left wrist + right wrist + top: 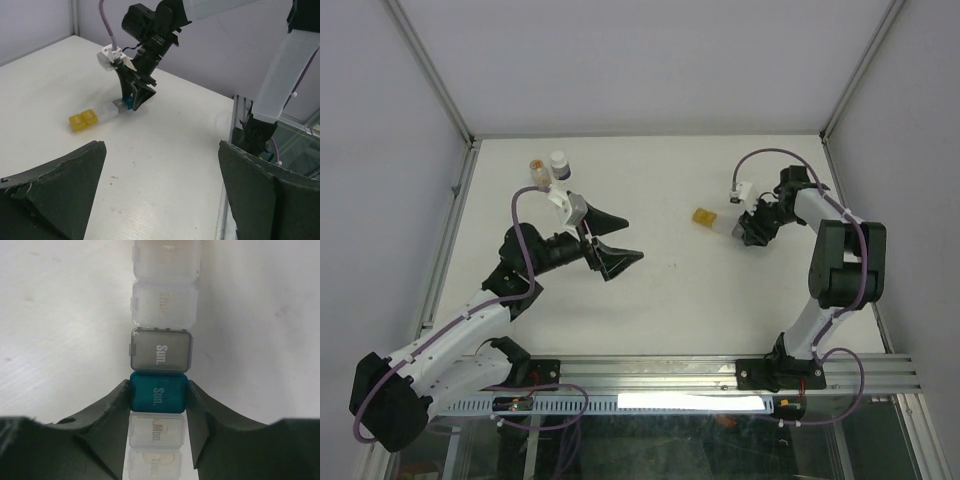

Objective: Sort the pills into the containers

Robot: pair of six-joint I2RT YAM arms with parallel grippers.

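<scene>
while the right gripper (pixel 757 228) pinches the shut teal box (pixel 158 396), no loose pills show. left gripper (pixel 632 238), far from that box, gapes wide; sorting looks barely begun.

The small square teal translucent plastic pill-box compartment (pixel 158 397), lid shut and marked "Sun.", sits flat, pinched at its sides in my right pincer (pixel 158 387). It is joined in line to a clear plastic section (pixel 107 111). The yellow translucent plastic compartment (pixel 82 120) lies flat, lid shut, just beside that section's other end.
</scene>
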